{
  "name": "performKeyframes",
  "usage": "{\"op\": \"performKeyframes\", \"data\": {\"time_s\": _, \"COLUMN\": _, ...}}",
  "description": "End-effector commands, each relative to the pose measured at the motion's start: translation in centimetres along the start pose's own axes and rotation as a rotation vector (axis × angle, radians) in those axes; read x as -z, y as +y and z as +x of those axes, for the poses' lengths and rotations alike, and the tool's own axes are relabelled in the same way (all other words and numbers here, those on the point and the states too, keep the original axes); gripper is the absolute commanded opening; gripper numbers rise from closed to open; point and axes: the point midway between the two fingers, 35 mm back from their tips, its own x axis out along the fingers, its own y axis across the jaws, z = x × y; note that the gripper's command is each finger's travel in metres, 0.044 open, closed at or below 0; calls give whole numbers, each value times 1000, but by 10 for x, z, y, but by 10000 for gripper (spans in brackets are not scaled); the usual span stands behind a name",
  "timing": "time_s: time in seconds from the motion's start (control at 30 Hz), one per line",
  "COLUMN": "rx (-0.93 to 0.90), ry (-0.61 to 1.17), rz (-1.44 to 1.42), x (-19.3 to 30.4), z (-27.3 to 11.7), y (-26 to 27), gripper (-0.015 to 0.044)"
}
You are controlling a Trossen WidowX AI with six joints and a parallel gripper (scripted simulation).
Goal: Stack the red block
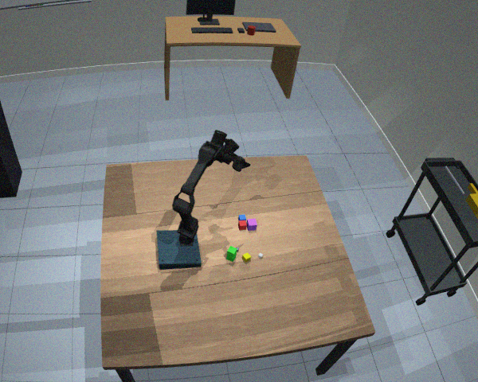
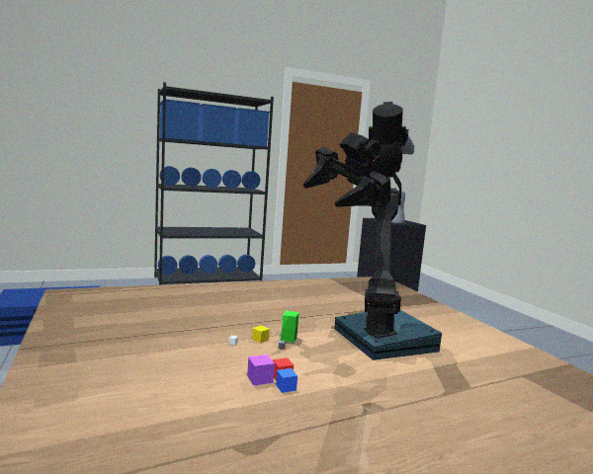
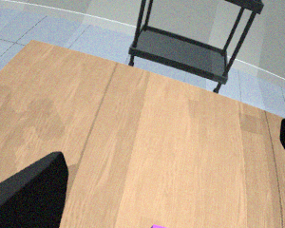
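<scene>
The red block (image 1: 242, 225) (image 2: 283, 362) sits on the table, close against a blue block (image 1: 242, 217) (image 2: 287, 380) and a purple block (image 1: 252, 224) (image 2: 260, 369); the exterior view shows it partly hidden behind them. The green tower (image 1: 231, 253) (image 2: 290, 326) stands upright, apart from these blocks, nearer the arm's base. My gripper (image 2: 319, 195) is open and empty, high above the table. In the wrist view its two fingers stand wide apart, with only the purple block's edge (image 3: 159, 226) showing at the bottom.
A yellow block (image 1: 246, 257) (image 2: 260, 334) and a small white cube (image 1: 260, 255) (image 2: 232, 340) lie beside the tower. A tiny dark grey cube (image 2: 282, 345) lies close to the tower's foot. The arm's base plate (image 1: 178, 263) (image 2: 409, 351) is on the tower's other side.
</scene>
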Motion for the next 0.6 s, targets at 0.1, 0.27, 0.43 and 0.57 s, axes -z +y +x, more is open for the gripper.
{"op": "performKeyframes", "data": {"time_s": 0.1, "rx": -29, "ry": 265, "rz": 19, "x": 52, "z": 66, "y": 21, "gripper": 440}}
{"op": "performKeyframes", "data": {"time_s": 0.27, "rx": -43, "ry": 462, "rz": 71, "x": 97, "z": 104, "y": 23, "gripper": 440}}
{"op": "performKeyframes", "data": {"time_s": 0.43, "rx": -55, "ry": 662, "rz": 157, "x": 146, "z": 133, "y": 19, "gripper": 440}}
{"op": "performKeyframes", "data": {"time_s": 0.57, "rx": -63, "ry": 823, "rz": 252, "x": 186, "z": 149, "y": 13, "gripper": 440}}
